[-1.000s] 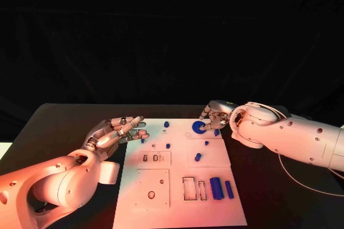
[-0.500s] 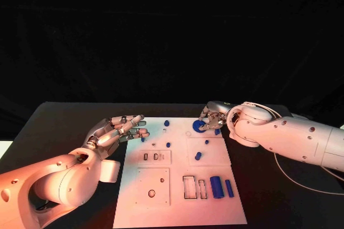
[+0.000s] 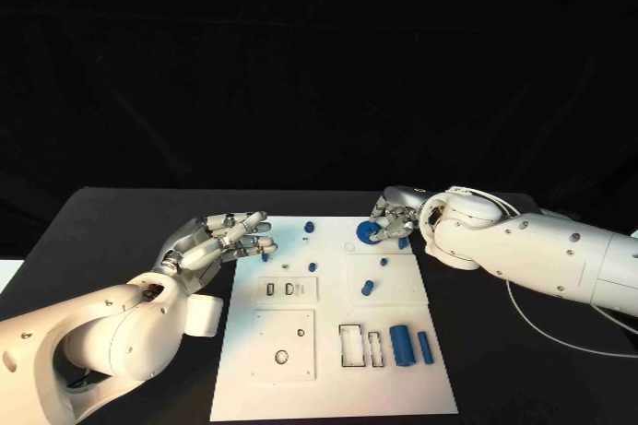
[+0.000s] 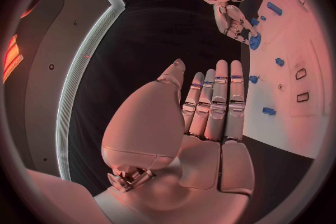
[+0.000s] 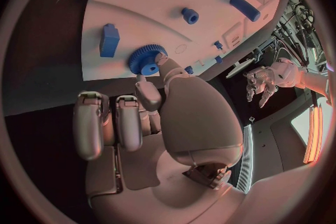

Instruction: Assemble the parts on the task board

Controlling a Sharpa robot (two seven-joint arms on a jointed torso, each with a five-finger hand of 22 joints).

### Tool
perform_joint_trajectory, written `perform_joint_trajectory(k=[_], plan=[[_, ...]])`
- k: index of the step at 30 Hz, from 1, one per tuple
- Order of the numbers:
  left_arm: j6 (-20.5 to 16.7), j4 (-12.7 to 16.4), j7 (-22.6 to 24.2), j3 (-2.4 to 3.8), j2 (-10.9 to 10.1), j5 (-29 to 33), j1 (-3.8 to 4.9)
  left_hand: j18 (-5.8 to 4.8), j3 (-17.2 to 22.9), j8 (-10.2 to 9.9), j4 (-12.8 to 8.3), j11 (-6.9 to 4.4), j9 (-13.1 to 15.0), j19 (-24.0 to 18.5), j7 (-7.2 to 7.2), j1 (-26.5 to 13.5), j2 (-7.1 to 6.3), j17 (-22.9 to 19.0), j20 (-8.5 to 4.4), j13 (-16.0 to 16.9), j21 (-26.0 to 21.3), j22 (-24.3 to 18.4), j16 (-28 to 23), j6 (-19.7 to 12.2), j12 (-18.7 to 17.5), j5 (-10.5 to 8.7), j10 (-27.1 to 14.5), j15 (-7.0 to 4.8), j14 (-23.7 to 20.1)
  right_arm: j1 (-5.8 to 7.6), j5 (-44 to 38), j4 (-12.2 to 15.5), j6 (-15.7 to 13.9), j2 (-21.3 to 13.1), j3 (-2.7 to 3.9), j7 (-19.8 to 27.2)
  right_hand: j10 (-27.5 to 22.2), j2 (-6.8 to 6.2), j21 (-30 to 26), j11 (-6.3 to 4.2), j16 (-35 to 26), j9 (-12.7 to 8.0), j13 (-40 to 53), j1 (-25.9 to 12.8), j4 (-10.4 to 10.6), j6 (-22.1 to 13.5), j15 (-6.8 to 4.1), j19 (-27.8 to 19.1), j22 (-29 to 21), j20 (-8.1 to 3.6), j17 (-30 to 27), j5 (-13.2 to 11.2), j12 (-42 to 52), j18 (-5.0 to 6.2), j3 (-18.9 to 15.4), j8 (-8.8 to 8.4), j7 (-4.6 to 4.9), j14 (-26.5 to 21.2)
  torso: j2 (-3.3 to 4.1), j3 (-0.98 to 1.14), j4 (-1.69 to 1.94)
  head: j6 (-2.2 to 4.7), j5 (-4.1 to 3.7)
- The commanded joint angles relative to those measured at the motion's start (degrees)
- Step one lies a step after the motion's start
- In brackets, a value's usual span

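Gear: a small blue toothed wheel [image 3: 369, 230] with a round hub stood at the far right part of the board; in the right wrist view its teeth and raised hub [image 5: 146, 60] showed plainly.
Board: a white plate [image 3: 333, 351] lay lengthwise in the middle of the black table [image 3: 120, 222], with several panels marked on it.
Near panels: an oval hole [image 3: 280, 358] sat in the near left panel; two narrow rectangular slots [image 3: 349, 347] were cut in the near right one.
Blocks: a thick blue cylinder [image 3: 402, 341] and a thinner blue bar [image 3: 424, 348] lay side by side just beside the slots.
Small pieces: a blue peg [image 3: 310, 228] stood at the far edge, another [image 3: 313, 268] nearer the middle, and a short blue piece [image 3: 367, 288] lay on the right half.
Right hand: the right hand [image 3: 390, 218] reached over the far right corner of the board, pinching the gear between thumb and a fingertip [image 5: 160, 59] while the other fingers stayed curled back.
Left hand: the left hand [image 3: 216, 243] hung over the board's left edge, palm turned inward, fingers [image 4: 216, 102] nearly straight and close together, holding nothing.
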Motion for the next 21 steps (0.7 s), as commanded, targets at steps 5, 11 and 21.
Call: perform_joint_trajectory(k=[5,11,21], plan=[[1.3,0.1,0.3,0.04,0.1,0.1,0.06,0.7,0.0,-0.2,-0.5,0.4,-0.1,0.2,0.38,0.0,0.65,0.1,0.19,0.0,-0.2,-0.1,-0.3,-0.1,-0.3,-0.26,-0.1,0.36,0.0,-0.6,-3.5,0.0,1.4,0.3,-0.18,-1.3,1.6,1.74,0.7,-0.44,0.7,0.5,3.6,1.7,-1.1,2.7,0.01,0.9,1.3,-0.27,6.2,-4.5,3.5,-0.69,2.0,1.3,-0.42,4.4,0.0,-0.03,0.0,-0.15,-0.02],[1.3,0.1,0.3,0.04,0.0,0.1,0.06,0.7,0.0,-0.2,-0.5,0.4,-0.1,0.2,0.38,0.0,0.65,0.1,0.19,0.0,-0.2,-0.1,-0.3,-0.1,-0.3,-0.26,-0.1,0.36,0.0,-0.76,-5.0,0.7,0.7,0.5,-0.18,-1.6,2.2,2.17,1.1,-0.79,1.0,0.7,4.8,1.6,-1.3,4.1,-0.25,1.2,2.1,-0.47,6.9,-4.9,4.5,-0.84,2.8,1.95,-0.87,4.5,0.0,-0.02,0.04,-0.23,0.02],[1.3,0.0,0.2,0.04,0.0,0.1,0.06,0.72,0.0,-0.2,-0.6,0.34,0.0,0.3,0.27,0.0,0.8,0.2,0.18,0.1,-0.3,-0.2,-0.5,0.0,-0.4,-0.47,0.1,0.32,0.1,-0.81,-6.3,4.2,-7.3,0.3,-0.16,-2.1,2.6,3.06,1.8,-1.41,1.3,0.9,6.0,1.4,-1.9,5.6,-0.81,1.8,3.6,-1.03,7.5,-1.0,5.1,-1.12,5.2,2.43,-1.55,4.6,-0.05,-0.05,0.08,-0.09,0.18]])
